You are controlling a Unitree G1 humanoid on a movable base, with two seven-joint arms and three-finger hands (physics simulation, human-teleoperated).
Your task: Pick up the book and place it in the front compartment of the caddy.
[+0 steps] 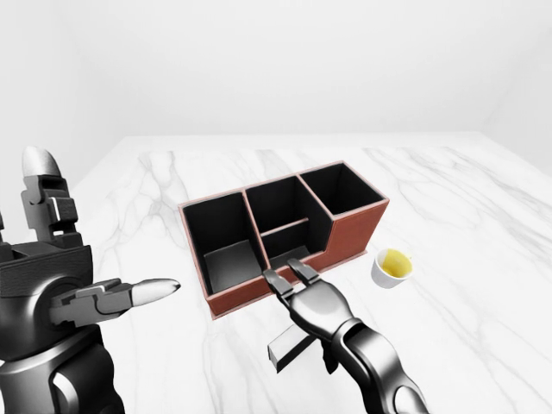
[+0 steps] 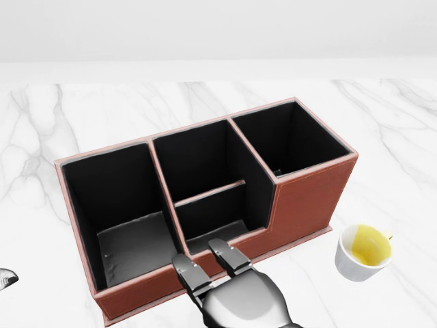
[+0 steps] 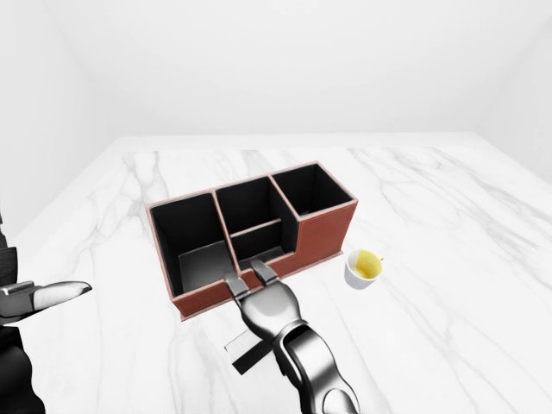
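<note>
The brown caddy (image 2: 307, 198) with black inside stands in the middle of the head view. Its middle section is split by a low divider (image 2: 208, 193) into two compartments. My right hand (image 2: 201, 254) hovers at the caddy's lower wall, two fingers stretched over the rim of the lower middle compartment. A flat dark book (image 1: 287, 347) juts out to the left under the palm, held tilted off the table between the fingers and the thumb beneath. My left hand (image 1: 95, 285) is raised at the left of the left-eye view, open with fingers spread, far from the caddy.
A white cup (image 2: 362, 253) with a yellow inside stands on the marble table (image 2: 102, 109) just right of the caddy's lower right corner. White walls stand behind the table.
</note>
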